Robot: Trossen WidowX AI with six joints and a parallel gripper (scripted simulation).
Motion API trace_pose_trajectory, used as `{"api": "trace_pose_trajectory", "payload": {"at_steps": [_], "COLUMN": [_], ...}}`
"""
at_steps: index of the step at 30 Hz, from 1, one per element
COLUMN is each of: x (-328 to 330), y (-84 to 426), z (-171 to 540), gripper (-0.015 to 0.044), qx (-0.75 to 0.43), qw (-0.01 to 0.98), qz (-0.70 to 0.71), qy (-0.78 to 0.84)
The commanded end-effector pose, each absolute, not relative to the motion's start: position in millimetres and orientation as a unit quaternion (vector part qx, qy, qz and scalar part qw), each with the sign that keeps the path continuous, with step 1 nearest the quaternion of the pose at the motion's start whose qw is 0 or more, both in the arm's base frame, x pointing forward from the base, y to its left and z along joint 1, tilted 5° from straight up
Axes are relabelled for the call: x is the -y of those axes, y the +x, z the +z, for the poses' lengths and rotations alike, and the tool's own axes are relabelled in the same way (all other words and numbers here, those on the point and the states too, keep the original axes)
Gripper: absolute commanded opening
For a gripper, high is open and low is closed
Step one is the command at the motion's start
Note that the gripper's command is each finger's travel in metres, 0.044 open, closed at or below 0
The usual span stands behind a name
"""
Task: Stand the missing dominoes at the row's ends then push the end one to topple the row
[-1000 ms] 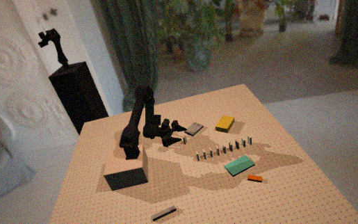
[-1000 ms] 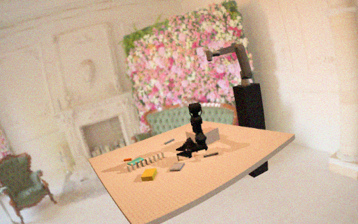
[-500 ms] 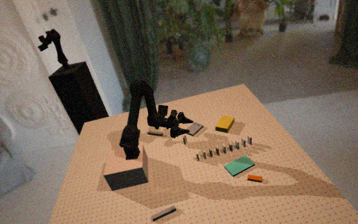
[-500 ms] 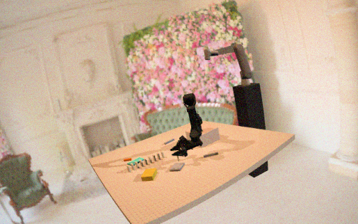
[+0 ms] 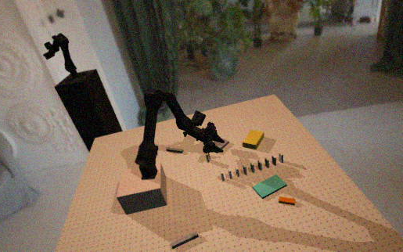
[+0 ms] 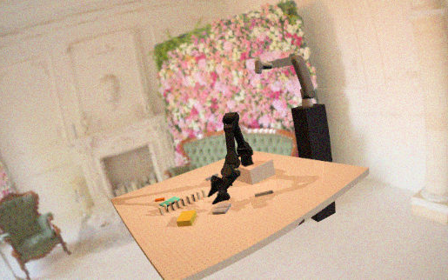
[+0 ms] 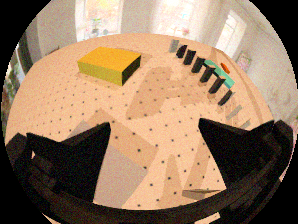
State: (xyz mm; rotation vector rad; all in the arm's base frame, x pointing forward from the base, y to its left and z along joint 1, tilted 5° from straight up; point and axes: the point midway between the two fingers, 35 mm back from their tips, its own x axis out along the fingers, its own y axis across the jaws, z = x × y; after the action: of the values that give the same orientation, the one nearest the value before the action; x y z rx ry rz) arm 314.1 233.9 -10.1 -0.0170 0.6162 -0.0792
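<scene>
A row of several thin dark and grey dominoes (image 5: 252,167) (image 6: 183,203) (image 7: 206,74) stands upright, evenly spaced. One domino (image 5: 208,157) (image 7: 201,193) stands alone, apart from the row's near end; in the wrist view only its narrow top shows, low and beside the right finger. My gripper (image 5: 223,146) (image 6: 212,199) (image 7: 156,124) is open and empty, tilted down above the table. It hangs beyond the lone domino, near the flat grey block. I cannot make out the lone domino in the exterior view, where the gripper is in front.
A flat grey block (image 5: 222,144) (image 6: 222,209) (image 7: 120,172) lies below the gripper. A yellow block (image 5: 253,139) (image 6: 186,217) (image 7: 109,64), green plate (image 5: 269,186) and orange piece (image 5: 286,200) lie around the row. A dark bar lies nearer the arm's base, another (image 5: 185,241) farther off.
</scene>
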Motion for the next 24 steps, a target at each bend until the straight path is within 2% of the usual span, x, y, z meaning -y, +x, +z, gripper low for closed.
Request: {"api": "trace_pose_trajectory", "payload": {"at_steps": [1, 15, 24], "x": [-208, -178, -177], "y": [302, 257, 255], "z": [20, 56, 57], "gripper": [0.044, 0.044, 0.044], "qx": [-0.547, -0.686, -0.689], "qw": [0.833, 0.711, 0.708], "qz": [-0.029, -0.068, -0.069], "qy": [0.075, 0.135, 0.137]}}
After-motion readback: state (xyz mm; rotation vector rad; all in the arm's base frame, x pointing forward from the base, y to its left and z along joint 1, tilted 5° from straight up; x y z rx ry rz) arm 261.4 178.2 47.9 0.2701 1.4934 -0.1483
